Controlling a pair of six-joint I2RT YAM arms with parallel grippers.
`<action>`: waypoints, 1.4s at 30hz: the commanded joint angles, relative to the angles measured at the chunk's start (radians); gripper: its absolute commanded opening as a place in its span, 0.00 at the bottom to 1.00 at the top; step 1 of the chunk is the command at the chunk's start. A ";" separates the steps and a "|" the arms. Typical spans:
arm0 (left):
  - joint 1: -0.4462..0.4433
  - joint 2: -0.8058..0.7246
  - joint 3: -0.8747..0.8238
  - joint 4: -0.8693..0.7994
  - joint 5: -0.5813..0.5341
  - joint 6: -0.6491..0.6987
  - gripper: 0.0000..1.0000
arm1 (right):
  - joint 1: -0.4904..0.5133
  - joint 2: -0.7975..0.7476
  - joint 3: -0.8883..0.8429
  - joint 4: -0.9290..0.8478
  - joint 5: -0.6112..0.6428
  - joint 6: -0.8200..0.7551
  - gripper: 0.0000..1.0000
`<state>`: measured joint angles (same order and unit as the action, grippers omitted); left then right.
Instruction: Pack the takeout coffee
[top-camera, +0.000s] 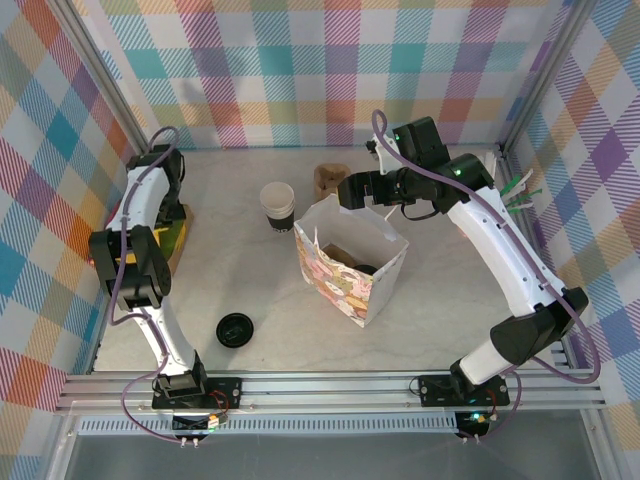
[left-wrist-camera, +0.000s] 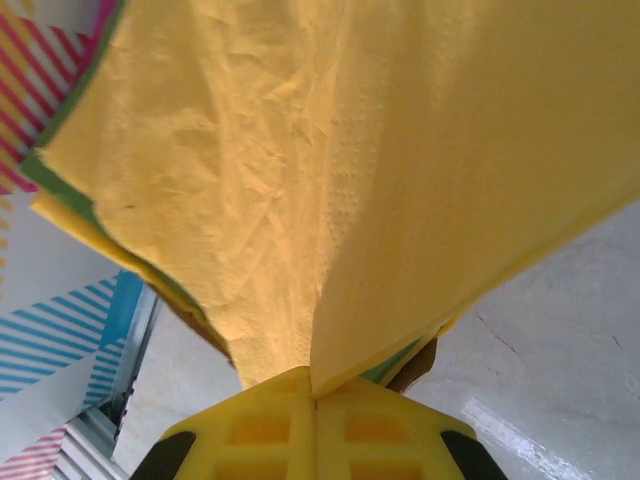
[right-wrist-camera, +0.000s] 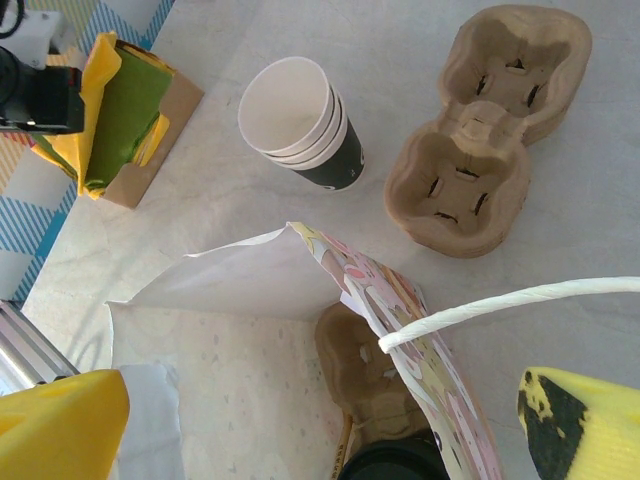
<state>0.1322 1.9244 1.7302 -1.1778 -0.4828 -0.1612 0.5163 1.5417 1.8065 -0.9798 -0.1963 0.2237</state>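
Coffee (right-wrist-camera: 392, 462) sat inside the paper bag (right-wrist-camera: 230, 280), its black lid showing. Left tool (left-wrist-camera: 315, 385) was clamped shut on a yellow napkin (left-wrist-camera: 350, 180); right tool (right-wrist-camera: 320, 420) hung wide open over the bag.

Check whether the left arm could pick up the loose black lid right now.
Probably not yet: the left end effector is shut on a yellow napkin. The lid itself lies in the open on the table.

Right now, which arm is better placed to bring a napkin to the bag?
Left: the left hand is shut on a yellow napkin, while the right hand stands open over the paper bag.
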 joint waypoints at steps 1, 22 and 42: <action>-0.019 -0.074 0.082 -0.096 -0.053 -0.039 0.00 | -0.006 0.003 0.030 0.016 -0.020 0.004 0.99; -0.511 -0.351 0.420 0.017 -0.184 0.132 0.00 | -0.034 -0.014 0.062 0.028 0.171 0.139 0.99; -1.040 -0.299 0.624 0.173 0.205 0.444 0.00 | -0.056 -0.243 -0.119 0.004 0.361 0.265 0.99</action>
<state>-0.8734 1.6279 2.3440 -1.0409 -0.3805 0.2562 0.4690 1.3174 1.7046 -0.9676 0.1253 0.4610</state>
